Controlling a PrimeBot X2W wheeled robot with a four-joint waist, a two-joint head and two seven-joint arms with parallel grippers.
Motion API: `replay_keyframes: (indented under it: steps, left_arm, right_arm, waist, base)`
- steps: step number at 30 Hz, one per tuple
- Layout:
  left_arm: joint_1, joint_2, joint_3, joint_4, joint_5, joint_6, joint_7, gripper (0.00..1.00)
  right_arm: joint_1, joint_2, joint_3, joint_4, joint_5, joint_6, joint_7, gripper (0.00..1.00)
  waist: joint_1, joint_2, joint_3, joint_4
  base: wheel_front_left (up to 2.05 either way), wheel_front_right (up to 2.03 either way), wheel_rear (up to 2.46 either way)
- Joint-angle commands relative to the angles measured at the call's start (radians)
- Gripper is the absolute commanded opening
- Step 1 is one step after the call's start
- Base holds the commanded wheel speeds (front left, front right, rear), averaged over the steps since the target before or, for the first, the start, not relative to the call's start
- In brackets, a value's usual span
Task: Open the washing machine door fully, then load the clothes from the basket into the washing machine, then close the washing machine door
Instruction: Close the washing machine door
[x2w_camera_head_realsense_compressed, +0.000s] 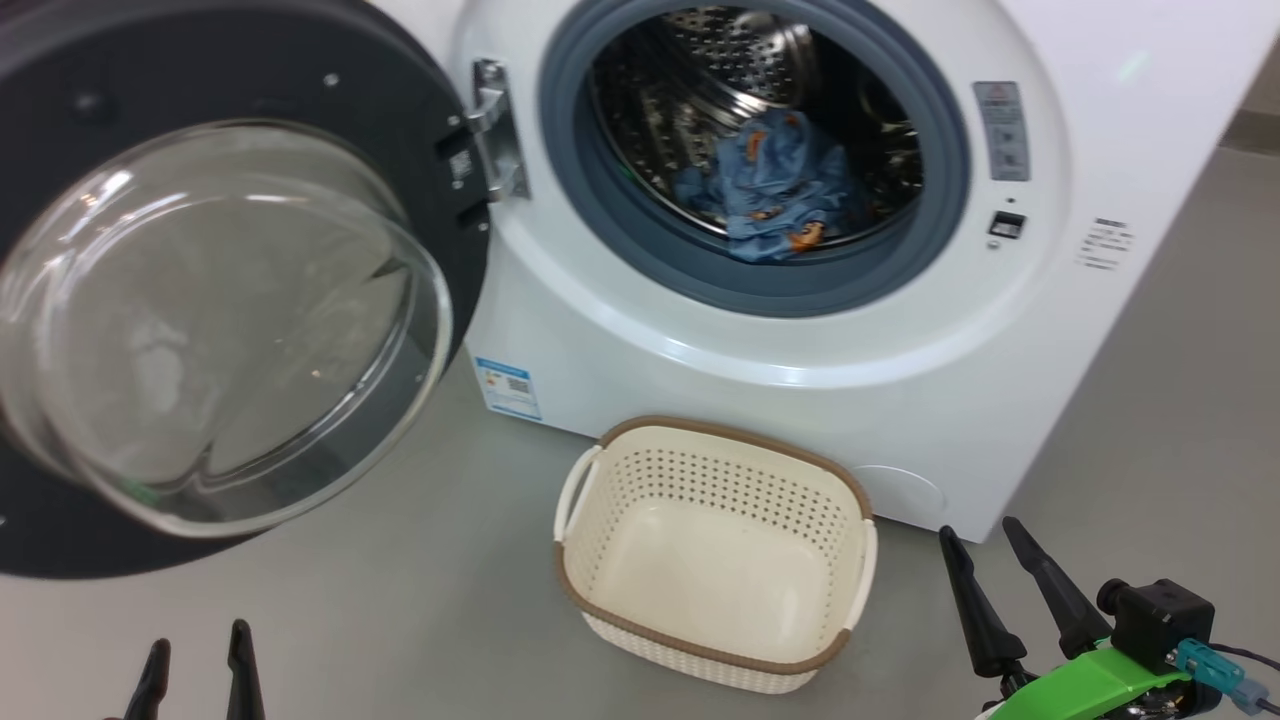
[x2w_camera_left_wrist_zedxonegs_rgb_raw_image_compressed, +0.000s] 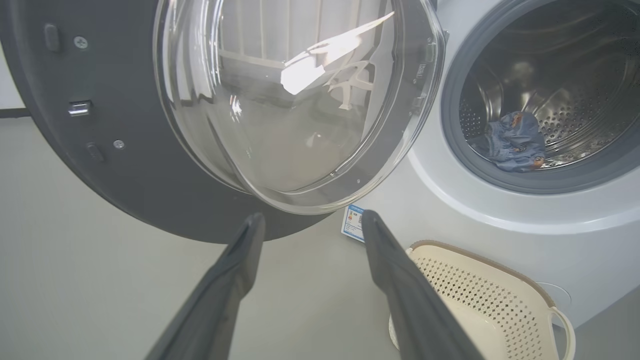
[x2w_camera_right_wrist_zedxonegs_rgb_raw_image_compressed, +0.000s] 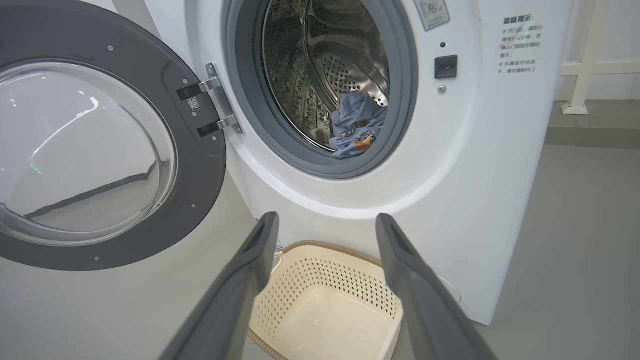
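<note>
The white washing machine (x2w_camera_head_realsense_compressed: 700, 340) stands ahead with its door (x2w_camera_head_realsense_compressed: 210, 300) swung wide to the left, black rim and glass bowl facing me. Light blue clothes (x2w_camera_head_realsense_compressed: 775, 190) lie low in the steel drum, also seen as clothes (x2w_camera_right_wrist_zedxonegs_rgb_raw_image_compressed: 357, 125) and clothes (x2w_camera_left_wrist_zedxonegs_rgb_raw_image_compressed: 515, 142). The cream basket (x2w_camera_head_realsense_compressed: 715, 555) sits on the floor before the machine with nothing in it. My left gripper (x2w_camera_head_realsense_compressed: 197, 645) is open at the lower left, below the door. My right gripper (x2w_camera_head_realsense_compressed: 980, 535) is open at the lower right, beside the basket. Nothing lies between either pair of fingers (x2w_camera_right_wrist_zedxonegs_rgb_raw_image_compressed: 260, 240).
Grey floor (x2w_camera_head_realsense_compressed: 400, 600) spreads around the basket. A blue label sticker (x2w_camera_head_realsense_compressed: 507, 387) sits low on the machine's front. The open door overhangs the floor at left. A white railing post (x2w_camera_right_wrist_zedxonegs_rgb_raw_image_compressed: 582, 75) stands beyond the machine's right side.
</note>
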Motion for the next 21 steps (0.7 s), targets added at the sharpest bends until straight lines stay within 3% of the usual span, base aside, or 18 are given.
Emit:
replay_keyframes:
  steps: [1, 21]
  left_arm:
    - [-0.011, 0.012, 0.029, -0.034, -0.011, 0.012, -0.006, 1.00]
    - [0.008, 0.012, 0.036, -0.065, -0.028, 0.034, -0.006, 1.00]
  right_arm:
    - [-0.032, -0.003, 0.028, -0.017, 0.001, 0.001, -0.005, 1.00]
    - [-0.028, 0.004, 0.041, -0.010, 0.004, 0.001, -0.005, 1.00]
  waist:
    - [0.0000, 0.0000, -0.007, 0.060]
    - [0.0000, 0.0000, -0.010, 0.111]
  base:
    - [0.00, 0.00, 0.00]
    - [0.00, 0.00, 0.00]
